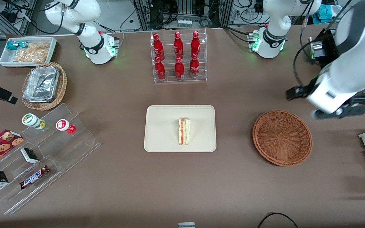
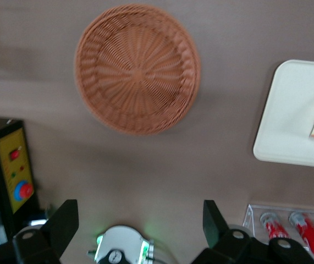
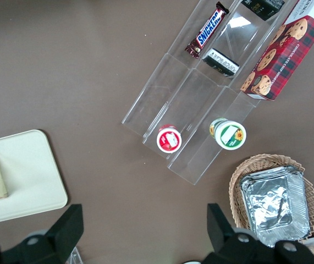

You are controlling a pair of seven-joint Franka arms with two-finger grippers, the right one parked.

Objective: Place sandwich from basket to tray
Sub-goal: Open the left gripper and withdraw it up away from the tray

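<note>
Basket (image 1: 282, 138): reddish-brown woven wicker, ribbed and rough. Tray (image 1: 163, 133): cream plastic, smooth, matt. Sandwich (image 1: 184, 131): pale soft bread under clear glossy wrap. Table (image 1: 227, 177): brown, matt, even finish. Hand (image 2: 140, 231), raised above the table near the basket: black matt fingers (image 2: 63, 223), hard plastic look.

Bare desk (image 1: 233, 164) lies between tray (image 1: 157, 139) and basket (image 1: 282, 137) — a wide lane. The gripper (image 2: 140, 228), fingers spread, hangs high above the desk near the basket. The bottle rack (image 1: 179, 57) stands farther from the camera than the tray — the tallest obstacle nearby.
</note>
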